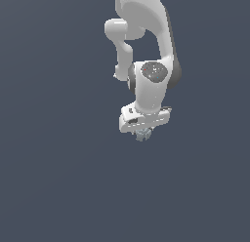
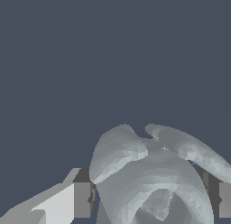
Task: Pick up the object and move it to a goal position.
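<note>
The object (image 1: pixel 143 134) is a small pale blue-grey lumpy item, seen just under the white hand of the arm in the exterior view. In the wrist view the object (image 2: pixel 153 178) fills the space between the two fingers, a rounded curled shape with lobes. My gripper (image 1: pixel 143 133) sits around it, one finger (image 2: pixel 82 199) on one side and the other finger (image 2: pixel 224 199) on the opposite side, both touching or very near its flanks. The gripper is shut on the object. Most of the fingers are hidden behind the hand in the exterior view.
A plain dark grey-blue surface (image 1: pixel 58 177) stretches all around in both views. The white arm (image 1: pixel 151 41) rises above the hand toward the top of the exterior view. No other things show.
</note>
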Motion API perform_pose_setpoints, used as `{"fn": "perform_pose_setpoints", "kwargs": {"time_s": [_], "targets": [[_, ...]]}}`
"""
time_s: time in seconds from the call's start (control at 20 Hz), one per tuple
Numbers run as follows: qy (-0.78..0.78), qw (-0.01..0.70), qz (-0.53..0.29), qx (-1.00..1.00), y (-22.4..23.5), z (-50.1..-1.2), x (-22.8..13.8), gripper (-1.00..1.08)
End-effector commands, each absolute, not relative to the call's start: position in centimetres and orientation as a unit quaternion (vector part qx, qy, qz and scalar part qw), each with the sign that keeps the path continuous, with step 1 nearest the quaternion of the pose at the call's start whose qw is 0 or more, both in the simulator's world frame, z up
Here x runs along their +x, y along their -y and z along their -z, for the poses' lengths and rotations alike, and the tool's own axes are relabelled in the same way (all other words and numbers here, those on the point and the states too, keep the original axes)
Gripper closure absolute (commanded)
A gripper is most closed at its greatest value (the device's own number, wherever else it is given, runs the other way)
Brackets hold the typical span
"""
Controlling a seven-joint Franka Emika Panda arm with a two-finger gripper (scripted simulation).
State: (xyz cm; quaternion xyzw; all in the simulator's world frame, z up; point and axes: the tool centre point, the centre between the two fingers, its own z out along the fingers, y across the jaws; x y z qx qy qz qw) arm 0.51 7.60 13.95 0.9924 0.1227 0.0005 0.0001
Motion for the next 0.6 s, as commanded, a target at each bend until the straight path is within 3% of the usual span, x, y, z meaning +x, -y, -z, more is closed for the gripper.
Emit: {"fn": "perform_pose_setpoints", "kwargs": {"time_s": [0.0, 0.55], "targets": [[-0.122, 0.000, 0.000, 0.992, -8.8, -15.0, 1.8, 1.08], [-0.122, 0.000, 0.000, 0.992, -13.0, -18.7, 6.8, 1.08]]}}
